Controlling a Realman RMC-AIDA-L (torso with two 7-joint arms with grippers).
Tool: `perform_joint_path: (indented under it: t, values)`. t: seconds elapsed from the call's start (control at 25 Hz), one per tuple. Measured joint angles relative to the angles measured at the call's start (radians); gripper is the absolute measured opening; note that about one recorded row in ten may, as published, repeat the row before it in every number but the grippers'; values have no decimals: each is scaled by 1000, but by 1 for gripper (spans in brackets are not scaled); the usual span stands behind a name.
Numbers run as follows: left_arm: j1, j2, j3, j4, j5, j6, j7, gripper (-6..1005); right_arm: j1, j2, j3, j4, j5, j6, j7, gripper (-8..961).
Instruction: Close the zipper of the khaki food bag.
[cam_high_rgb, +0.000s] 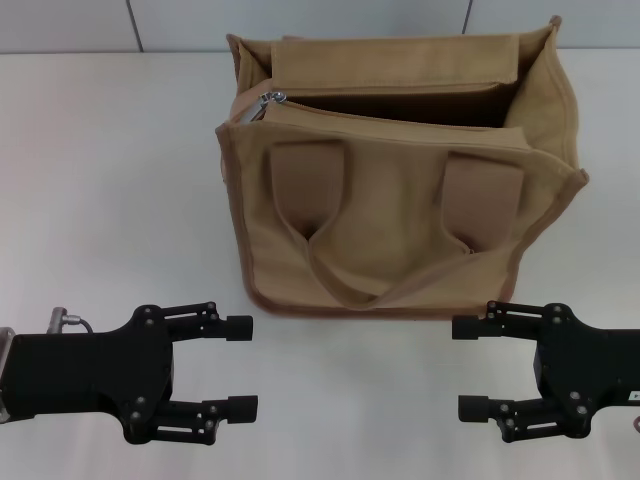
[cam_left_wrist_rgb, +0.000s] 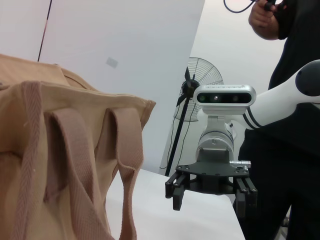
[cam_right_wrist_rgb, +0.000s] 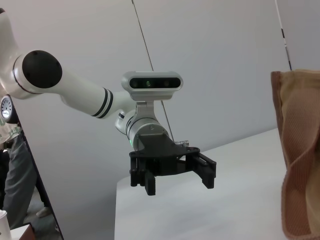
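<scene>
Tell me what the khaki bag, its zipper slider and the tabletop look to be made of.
Khaki food bag: woven canvas-like cloth, matte; weave and soft creases show, with darker webbing trim and strap.
Zipper slider: looks like metal, silvery and shiny, at the mouth's left end; too small to be sure.
Table: smooth, matte white surface, likely laminate or painted board; cannot tell which.

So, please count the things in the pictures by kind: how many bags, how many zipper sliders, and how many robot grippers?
Bags: 1, the khaki food bag, top open.
Zipper sliders: 1, on the zipper.
Grippers: 2, left gripper and right gripper, both open.
Total: 4
</scene>
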Motion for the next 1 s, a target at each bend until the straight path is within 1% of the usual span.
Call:
perform_joint_path:
  t: [0.56,0.72,0.8,0.84,0.92,0.96,1.0]
  values:
    - [0,0,0,0,0,2,0,805,-1,0,0,0,2,2,1,813]
    - [2,0,-16,0,-8,16,0,804,-4,0,1,0,2,5,5,812]
    - [2,0,-51,0,-12,26,0,804,-6,0,1,0,2,6,6,812]
    - [2,0,-82,1,-13,27,0,803,-6,0,1,0,2,7,7,812]
    - [2,0,-156,5,-14,26,5,803,-7,0,2,0,2,7,7,813]
    - [3,0,-212,5,-15,24,12,803,-8,0,2,0,2,8,7,813]
    - [4,0,-249,5,-15,23,17,803,-8,0,3,0,2,8,7,813]
